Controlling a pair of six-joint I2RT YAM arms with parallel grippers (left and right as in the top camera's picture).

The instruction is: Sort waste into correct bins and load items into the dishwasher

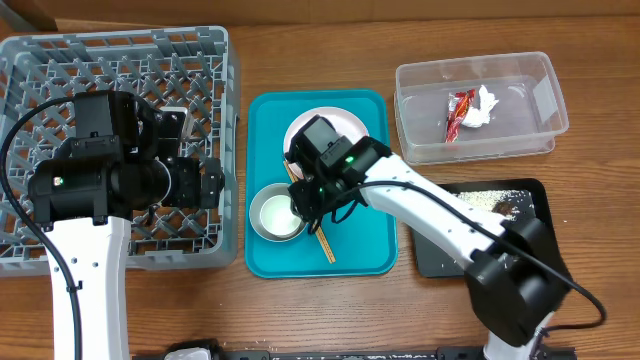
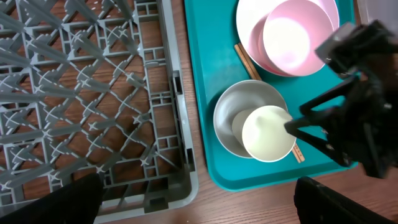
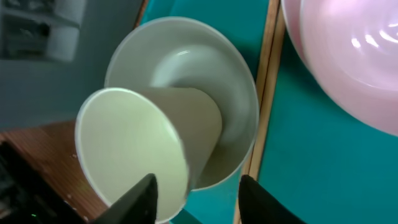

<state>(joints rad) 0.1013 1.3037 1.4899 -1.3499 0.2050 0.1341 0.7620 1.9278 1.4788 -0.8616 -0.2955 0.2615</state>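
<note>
A small white cup (image 3: 134, 140) lies tilted inside a whitish bowl (image 3: 186, 68) on the teal tray. My right gripper (image 3: 196, 199) is open around it: one finger is in front of the cup's mouth, the other outside the bowl's rim. In the overhead view this gripper (image 1: 308, 205) covers only the right edge of the cup and the bowl (image 1: 272, 215). A pink bowl (image 2: 295, 34) sits on the white plate (image 1: 343, 124). Wooden chopsticks (image 1: 326, 246) lie beside them. My left gripper (image 2: 199, 208) hangs wide open and empty over the right side of the grey dish rack (image 1: 229, 150).
The teal tray (image 1: 366, 250) lies between the rack and the bins. The clear tub (image 1: 524, 72) at the back right holds the red wrapper (image 1: 461, 113) and white tissue (image 1: 485, 104). A black tray (image 1: 438, 260) at the right carries rice grains (image 1: 487, 199).
</note>
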